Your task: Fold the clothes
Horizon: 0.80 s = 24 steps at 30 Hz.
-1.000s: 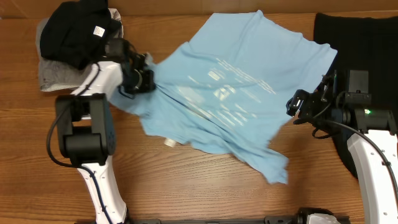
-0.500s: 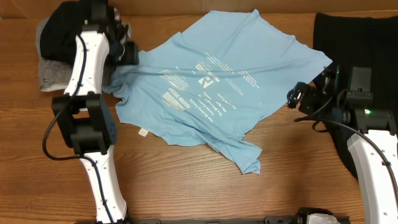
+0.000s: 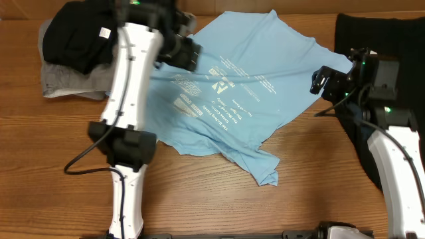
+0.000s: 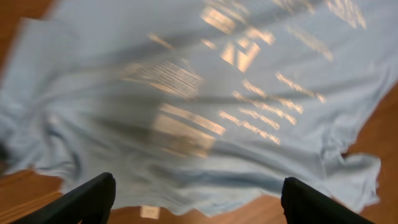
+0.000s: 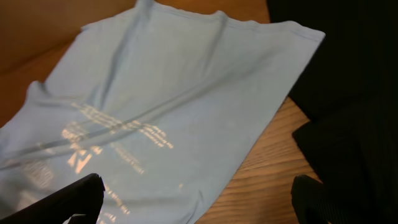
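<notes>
The clothes are chiefly a light blue T-shirt point(image 3: 259, 79) lying spread with its print up in the middle of the table, its lower corner rumpled. A large black garment point(image 3: 392, 60) lies at the right edge. My left gripper point(image 3: 191, 54) hovers open above the shirt's left part; in the left wrist view its gripper point(image 4: 199, 208) holds nothing over the printed cloth point(image 4: 205, 93). My right gripper point(image 3: 320, 78) stands open at the shirt's right edge. The right wrist view shows that gripper point(image 5: 199, 202) empty, with the shirt point(image 5: 174, 106) to the left and black cloth point(image 5: 339, 74) to the right.
A pile at the back left holds a black garment point(image 3: 80, 33) on grey cloth point(image 3: 66, 83). Bare wooden table point(image 3: 219, 199) stretches along the front. The left arm point(image 3: 129, 99) reaches across the shirt's left side.
My left gripper dragged the shirt's left side outward, then opened, let go and swung right above the shirt. The shirt now lies flatter. The right gripper rose slightly toward the back.
</notes>
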Each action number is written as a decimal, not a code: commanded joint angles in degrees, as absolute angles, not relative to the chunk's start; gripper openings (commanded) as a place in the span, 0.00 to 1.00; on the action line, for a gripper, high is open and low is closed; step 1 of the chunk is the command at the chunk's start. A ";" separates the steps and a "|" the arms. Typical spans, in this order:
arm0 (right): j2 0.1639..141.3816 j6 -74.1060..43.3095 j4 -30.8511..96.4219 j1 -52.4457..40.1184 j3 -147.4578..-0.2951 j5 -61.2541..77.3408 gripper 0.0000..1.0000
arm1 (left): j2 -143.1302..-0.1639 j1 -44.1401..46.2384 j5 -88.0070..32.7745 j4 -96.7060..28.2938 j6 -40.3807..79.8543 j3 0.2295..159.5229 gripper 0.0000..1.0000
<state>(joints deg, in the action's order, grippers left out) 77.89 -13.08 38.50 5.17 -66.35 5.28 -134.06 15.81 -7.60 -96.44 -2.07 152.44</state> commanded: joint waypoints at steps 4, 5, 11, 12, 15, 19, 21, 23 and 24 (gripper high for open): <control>82.72 -15.18 37.95 12.12 -67.85 9.52 1.00 | -133.34 23.00 -7.40 -96.84 -0.97 139.15 0.79; 82.83 -15.00 38.04 13.23 -67.85 10.46 1.00 | -133.23 23.38 -7.66 -96.84 -0.27 137.25 0.77; 82.87 -13.32 39.53 16.14 -67.85 11.03 1.00 | -127.94 24.77 -8.91 -96.82 4.80 120.64 0.69; 82.91 -13.04 39.72 16.14 -67.85 11.05 1.00 | -126.02 24.62 -7.92 -96.55 7.25 117.30 0.68; 83.02 -13.04 39.68 16.14 -67.85 11.05 1.00 | -119.61 24.01 -7.20 -93.06 11.20 109.40 0.67; 83.02 -13.06 39.72 16.14 -67.85 11.07 1.00 | -108.14 24.38 -7.75 -82.35 16.36 96.16 0.70; 83.02 -13.06 39.70 16.14 -67.85 11.07 1.00 | -103.31 24.45 -7.38 -76.55 19.20 89.03 0.72; 83.02 -13.06 39.70 16.14 -67.85 11.07 1.00 | -99.50 24.27 -7.20 -69.54 20.84 81.25 0.69; 83.05 -13.06 39.72 16.14 -67.85 11.09 1.00 | -98.50 24.08 -7.07 -66.63 21.54 78.24 0.67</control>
